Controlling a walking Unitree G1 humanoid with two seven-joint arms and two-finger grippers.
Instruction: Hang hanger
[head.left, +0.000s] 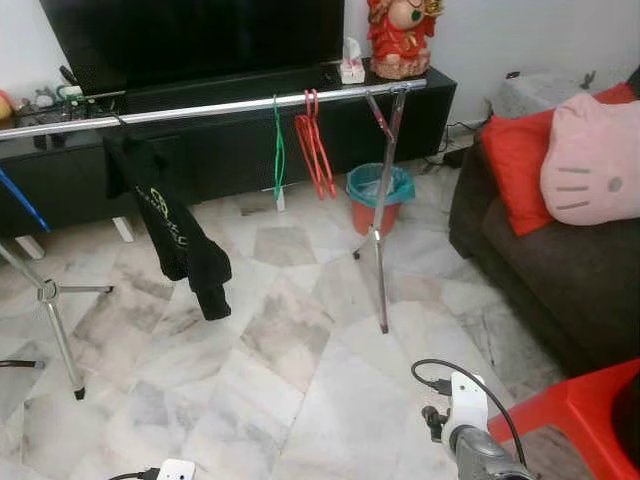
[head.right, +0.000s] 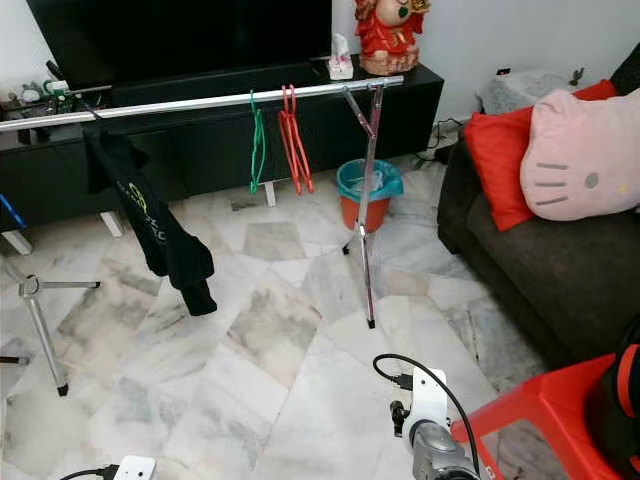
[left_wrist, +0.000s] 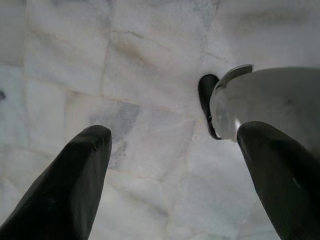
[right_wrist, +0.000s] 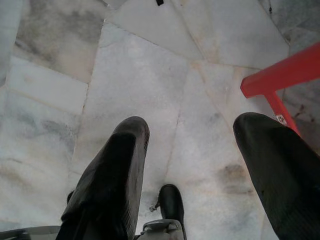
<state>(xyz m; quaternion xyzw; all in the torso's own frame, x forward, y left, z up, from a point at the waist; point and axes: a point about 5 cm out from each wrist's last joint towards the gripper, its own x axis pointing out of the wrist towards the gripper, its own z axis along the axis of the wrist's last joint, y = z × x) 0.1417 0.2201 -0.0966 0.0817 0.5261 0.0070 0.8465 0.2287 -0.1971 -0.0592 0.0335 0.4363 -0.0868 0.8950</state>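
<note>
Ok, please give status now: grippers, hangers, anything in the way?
Left gripper and right gripper open, empty, over floor. Green hanger and red hangers on rail. Black garment draped beside them.

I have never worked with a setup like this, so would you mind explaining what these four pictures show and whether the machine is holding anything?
This is a walking humanoid robot with two arms, each ending in two long black fingers. The two wide pictures come from cameras on its head, looking down into a living room. A silver clothes rail stands before a black TV cabinet, with a green hanger, red hangers and a black garment on it. The other two pictures look along each wrist at the marble floor. The left gripper and right gripper are both open and hold nothing.
</note>
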